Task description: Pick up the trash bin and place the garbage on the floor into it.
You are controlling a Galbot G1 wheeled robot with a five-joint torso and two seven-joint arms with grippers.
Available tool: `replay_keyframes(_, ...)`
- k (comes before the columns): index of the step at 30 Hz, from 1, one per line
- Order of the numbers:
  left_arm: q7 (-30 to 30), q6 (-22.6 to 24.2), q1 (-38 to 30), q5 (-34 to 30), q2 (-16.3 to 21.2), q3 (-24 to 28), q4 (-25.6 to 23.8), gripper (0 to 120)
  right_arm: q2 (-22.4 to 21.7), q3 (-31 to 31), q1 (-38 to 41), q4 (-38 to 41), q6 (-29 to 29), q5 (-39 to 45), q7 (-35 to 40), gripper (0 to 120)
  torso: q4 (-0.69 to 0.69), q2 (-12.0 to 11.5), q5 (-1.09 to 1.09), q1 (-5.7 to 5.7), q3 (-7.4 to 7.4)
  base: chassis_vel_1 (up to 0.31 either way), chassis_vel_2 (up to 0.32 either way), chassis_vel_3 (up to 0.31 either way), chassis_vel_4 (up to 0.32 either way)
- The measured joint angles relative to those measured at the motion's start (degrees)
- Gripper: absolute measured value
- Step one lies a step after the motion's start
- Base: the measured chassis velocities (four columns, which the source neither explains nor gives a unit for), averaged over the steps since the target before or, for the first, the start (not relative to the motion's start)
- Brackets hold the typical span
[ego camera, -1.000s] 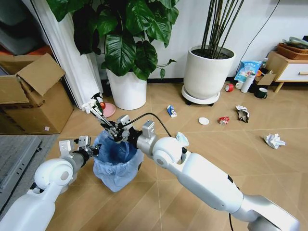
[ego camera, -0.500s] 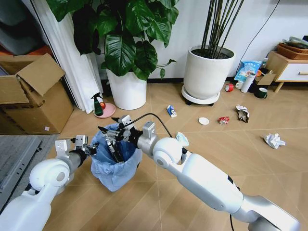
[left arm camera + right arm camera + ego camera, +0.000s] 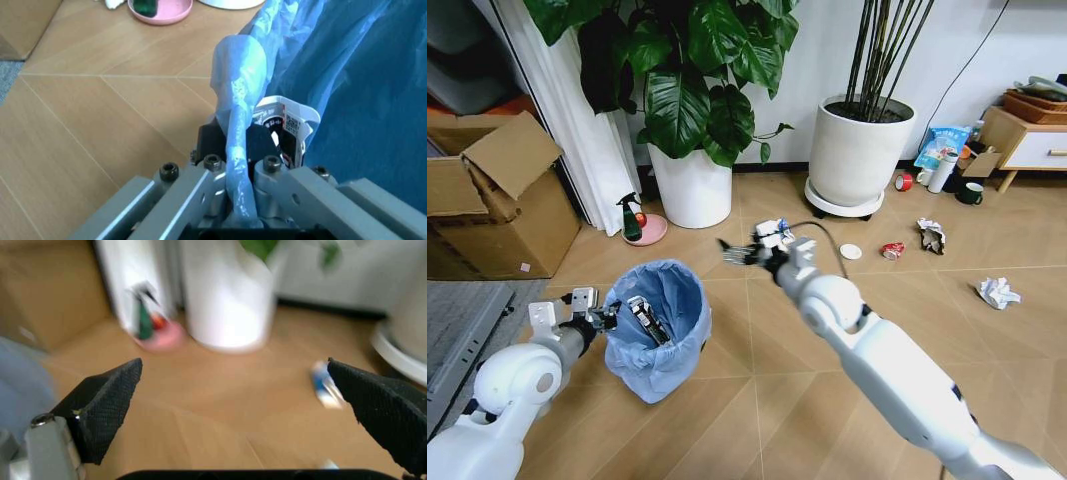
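We hold the trash bin (image 3: pixel 659 325) by its rim with our left gripper (image 3: pixel 605 316), low at our left side; in the left wrist view the jaws are clamped on a twisted fold of the light-blue bag (image 3: pixel 239 150), with the bag's blue wall (image 3: pixel 360 85) just beside them. A white packet with dark markings lies inside the bin, leaning against the liner. Our right gripper (image 3: pixel 739 252) is out over the bare wood floor (image 3: pixel 757 400), clear of the bin and holding nothing — its two black pads (image 3: pixel 107 402) stand wide apart in the right wrist view. The small blue-white carton (image 3: pixel 783 231) lies on the floor just beyond that gripper, partly hidden behind it. Further to our right we see the white round lid (image 3: pixel 851 251), the crushed red can (image 3: pixel 892 250), one crumpled paper wad (image 3: pixel 932 235) near the can and another (image 3: pixel 997 292) well apart from it. Behind the bin, a green spray bottle (image 3: pixel 630 217) stands on a pink dish beside the white plant pot (image 3: pixel 691 186).
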Motion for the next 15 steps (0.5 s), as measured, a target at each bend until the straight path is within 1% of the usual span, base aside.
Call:
replay_keyframes(3,0.26,-0.18,-0.21,-0.05,0.49,-0.08,-0.28,0,-0.31,2.63,-5.19,-0.56,-0.07,-2.40,0.52,100,-0.01,0.00,0.00,0.00,0.00,0.000,0.000,0.000,0.000)
replay_keyframes(4,0.26,-0.18,-0.21,-0.05,0.49,-0.08,-0.28,0,-0.31,2.63,-5.19,-0.56,-0.07,-2.40,0.52,100,-0.01,0.00,0.00,0.00,0.00,0.000,0.000,0.000,0.000)
replay_keyframes(7,1.23,-0.24,-0.23,-0.06,1.23,-0.05,-0.58,0,0.57,5.77,-10.00,-0.08,0.01,-3.39,0.61,100,0.00,0.00,0.00,0.00,0.00,0.000,0.000,0.000,0.000)
replay_keyframes(10,1.42,-0.25,-0.27,-0.06,1.40,0.03,-0.62,0,0.87,7.09,-11.80,0.04,0.41,-3.93,0.60,100,0.00,0.00,0.01,0.00,0.00,0.000,0.000,0.000,0.000)
replay_keyframes(13,1.47,-0.28,-0.45,0.04,1.13,0.46,-0.62,0,0.97,10.65,-15.45,0.03,1.77,-6.91,-0.56,100,0.00,0.00,0.00,-0.01,-0.01,-0.017,0.022,0.015,-0.012)
replay_keyframes(15,1.47,-0.28,-0.44,0.09,1.00,0.58,-0.67,0,0.93,11.43,-16.21,0.07,1.97,-7.35,-0.84,100,0.00,0.00,0.00,-0.01,-0.01,-0.052,0.067,0.063,-0.045)
